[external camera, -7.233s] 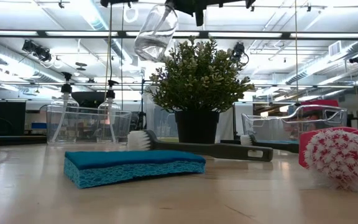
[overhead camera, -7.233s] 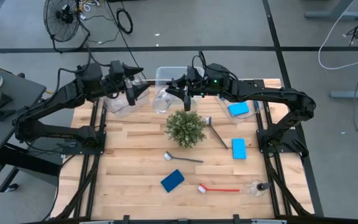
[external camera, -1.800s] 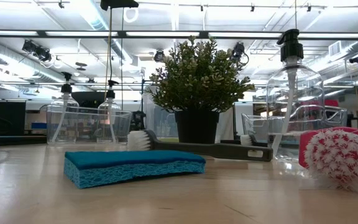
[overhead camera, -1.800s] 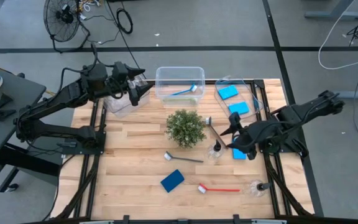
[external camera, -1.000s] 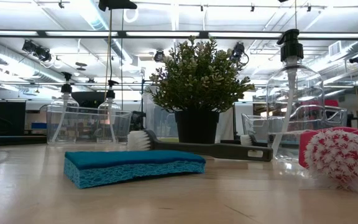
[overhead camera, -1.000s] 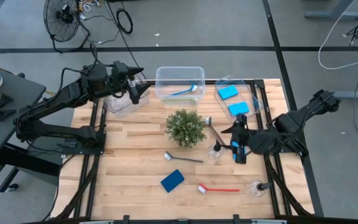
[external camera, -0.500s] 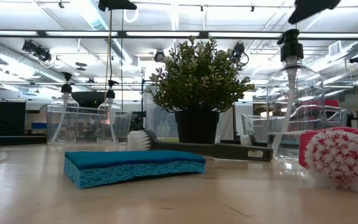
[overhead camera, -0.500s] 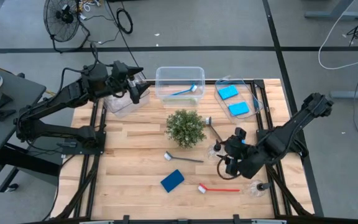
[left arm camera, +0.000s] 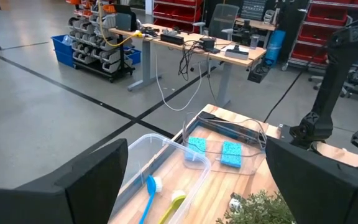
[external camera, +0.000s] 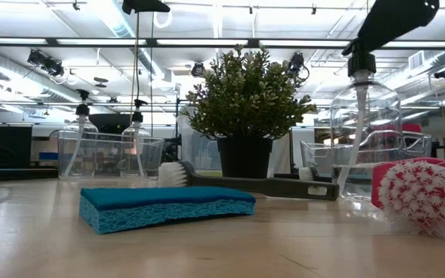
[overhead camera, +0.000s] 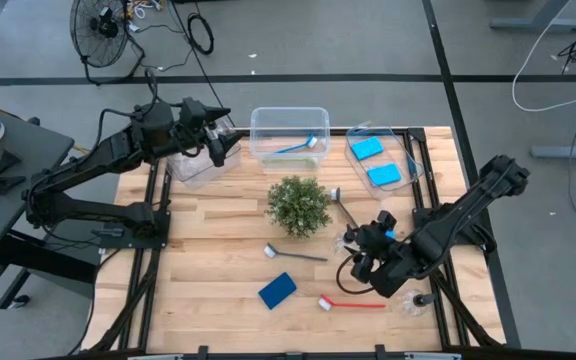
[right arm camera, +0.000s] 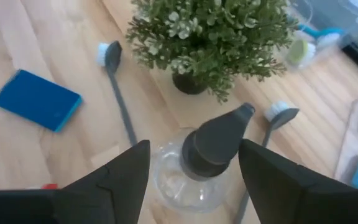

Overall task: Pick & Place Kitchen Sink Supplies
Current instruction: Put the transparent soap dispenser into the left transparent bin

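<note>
**Operator:** Kitchen sink supplies status: how many are sorted, and how many are left?

**Technician:** Two flat blue sponges (overhead camera: 375, 161) lie in the clear plastic bin on the right (overhead camera: 408, 150). A blue brush (left arm camera: 149, 193) and a yellow brush (left arm camera: 172, 206) lie in the clear middle bin (overhead camera: 288, 118). Two clear pump bottles (external camera: 78, 147) stand in the clear left bin (overhead camera: 190, 172). Loose on the wooden table (overhead camera: 218, 260) are two blue sponges (overhead camera: 277, 290), two dark grey brushes (overhead camera: 294, 254), a red brush (overhead camera: 352, 303), an upright clear bottle with a black pump cap (right arm camera: 199, 163) and a second bottle standing at the right edge (overhead camera: 411, 300). The task is judged roughly half complete.

**Operator:** Position of the upright bottle relative to the right gripper?

**Technician:** The right gripper (right arm camera: 194, 165) hangs directly above it, fingers spread, one on each side of the cap, not touching it. The bottle stands just beside the bushy green potted plant (overhead camera: 299, 205). The left gripper (overhead camera: 218, 145) waits over the left bin, fingers spread and empty.
</note>
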